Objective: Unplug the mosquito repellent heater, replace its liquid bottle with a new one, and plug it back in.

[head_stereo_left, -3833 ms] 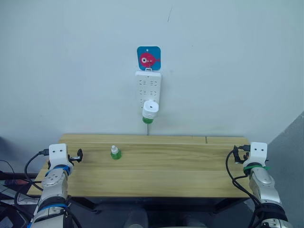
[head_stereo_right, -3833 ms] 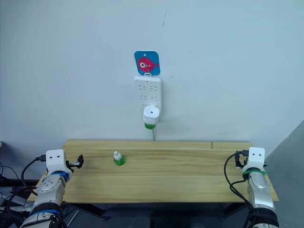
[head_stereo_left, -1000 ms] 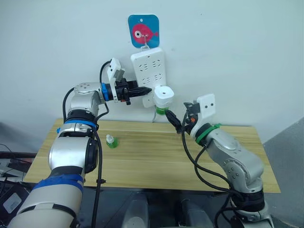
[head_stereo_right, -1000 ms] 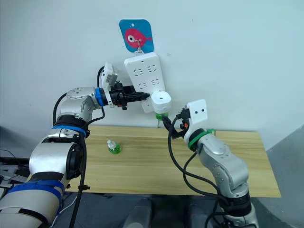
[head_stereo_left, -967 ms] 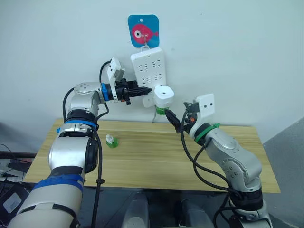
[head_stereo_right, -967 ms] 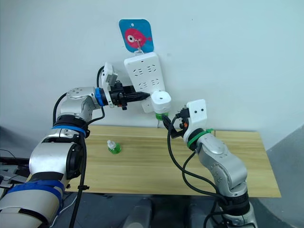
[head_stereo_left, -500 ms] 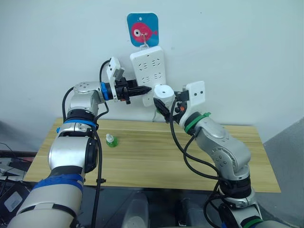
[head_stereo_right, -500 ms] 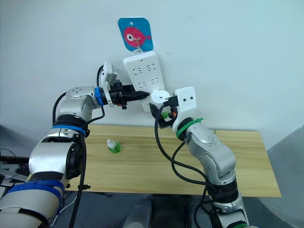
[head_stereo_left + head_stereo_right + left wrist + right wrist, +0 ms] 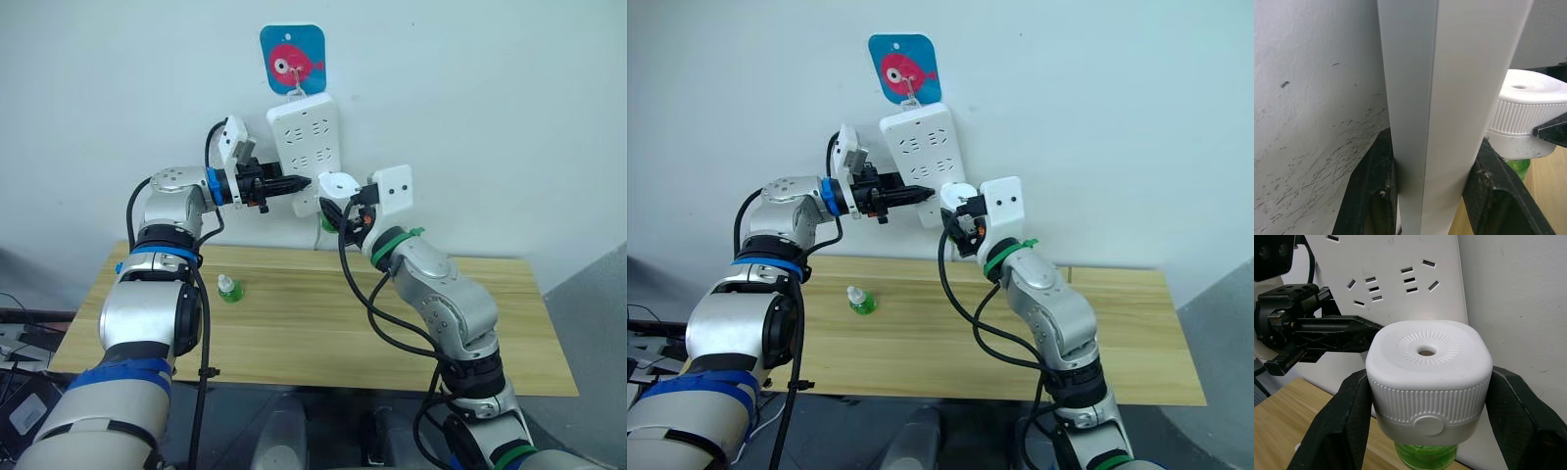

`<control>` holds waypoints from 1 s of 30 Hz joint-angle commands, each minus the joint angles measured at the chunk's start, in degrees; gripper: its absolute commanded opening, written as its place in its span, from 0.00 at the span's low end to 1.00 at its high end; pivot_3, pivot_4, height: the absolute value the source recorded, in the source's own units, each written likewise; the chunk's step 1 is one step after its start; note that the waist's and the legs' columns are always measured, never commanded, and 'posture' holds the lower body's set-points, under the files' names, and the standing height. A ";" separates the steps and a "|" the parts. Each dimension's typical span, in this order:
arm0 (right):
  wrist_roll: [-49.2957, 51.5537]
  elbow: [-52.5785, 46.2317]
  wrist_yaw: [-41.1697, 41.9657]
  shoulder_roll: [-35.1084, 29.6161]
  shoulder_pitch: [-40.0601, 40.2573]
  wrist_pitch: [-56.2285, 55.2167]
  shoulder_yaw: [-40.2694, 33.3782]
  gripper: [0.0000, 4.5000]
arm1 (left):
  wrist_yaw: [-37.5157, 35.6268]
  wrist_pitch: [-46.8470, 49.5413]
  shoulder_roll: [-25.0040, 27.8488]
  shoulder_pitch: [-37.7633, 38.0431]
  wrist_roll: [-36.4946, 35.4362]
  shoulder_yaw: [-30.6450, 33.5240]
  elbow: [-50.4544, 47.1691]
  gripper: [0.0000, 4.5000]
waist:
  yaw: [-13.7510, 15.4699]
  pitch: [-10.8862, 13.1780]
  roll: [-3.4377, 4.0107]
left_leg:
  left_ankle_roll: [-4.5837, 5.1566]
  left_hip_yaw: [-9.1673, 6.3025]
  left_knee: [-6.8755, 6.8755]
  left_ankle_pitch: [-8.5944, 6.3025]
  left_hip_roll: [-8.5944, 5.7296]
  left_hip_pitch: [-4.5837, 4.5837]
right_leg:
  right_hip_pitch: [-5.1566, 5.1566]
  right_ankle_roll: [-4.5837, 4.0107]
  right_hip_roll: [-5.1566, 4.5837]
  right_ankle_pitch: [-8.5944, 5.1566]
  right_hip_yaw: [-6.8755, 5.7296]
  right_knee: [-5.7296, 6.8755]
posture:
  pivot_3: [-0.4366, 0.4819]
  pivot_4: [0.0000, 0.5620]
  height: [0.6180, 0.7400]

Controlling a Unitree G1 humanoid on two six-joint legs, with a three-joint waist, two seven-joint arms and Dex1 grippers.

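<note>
The white mosquito repellent heater (image 9: 1427, 364) is plugged into the lower end of the white power strip (image 9: 306, 147) on the wall. Its liquid bottle (image 9: 1425, 453) shows green beneath it. My right gripper (image 9: 1428, 382) reaches in from the right, and its two black fingers (image 9: 1352, 416) press against the heater's two sides. My left gripper (image 9: 299, 183) comes from the left and is shut on the strip's edge (image 9: 1449, 98), just beside the heater. The new one (image 9: 228, 289), green with a white cap, stands upright on the left part of the wooden table (image 9: 294, 333).
The strip hangs tilted from a blue hook plate with a pink fish (image 9: 292, 61). Its cable drops behind the table's back edge. My two grippers are close together at the strip's lower end.
My right gripper has moved up and left from below the heater, and its fingers have closed in on the heater's sides. The left gripper has kept its hold on the strip.
</note>
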 commanded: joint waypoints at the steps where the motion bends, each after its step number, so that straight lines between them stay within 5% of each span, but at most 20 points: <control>1: -0.01 -3.08 1.11 -0.25 -0.42 -0.09 0.39 0.65 | 1.53 0.08 -0.85 -0.95 1.25 -0.66 0.07 0.29 | 0.00 0.02 0.00 | 0.00 -0.01 0.00 0.01 0.00 0.00 | 0.00 0.00 0.00 0.00 -0.01 0.00 | 0.82 0.42 1.00; 15: 1.59 -17.74 0.86 -5.64 4.57 8.86 -2.37 0.65 | 5.27 -1.50 -0.78 -0.69 2.02 -0.29 1.47 0.29 | 0.01 0.80 0.08 | 0.04 -0.24 -0.02 0.27 -0.02 -0.05 | 0.03 -0.02 -0.04 0.03 -0.22 0.01 | 0.81 0.43 1.00; 25: 4.35 -17.08 2.87 -6.75 7.40 7.93 -9.35 0.65 | 5.17 0.32 1.49 3.82 0.12 1.72 -2.40 0.99 | -1.27 1.20 0.19 | 0.03 -0.30 -0.13 0.38 -0.02 -0.22 | -0.06 -0.06 -0.04 0.01 -0.33 -0.02 | 0.82 0.42 1.00; 30: 7.49 -15.37 4.27 -7.02 6.45 8.15 -14.56 0.65 | 5.90 4.03 4.95 11.26 -1.63 3.08 -11.42 0.99 | -2.83 1.39 0.36 | 0.07 -0.50 -0.18 0.41 0.08 -0.13 | -0.05 -0.14 0.03 0.05 -0.53 0.12 | 0.83 0.43 1.00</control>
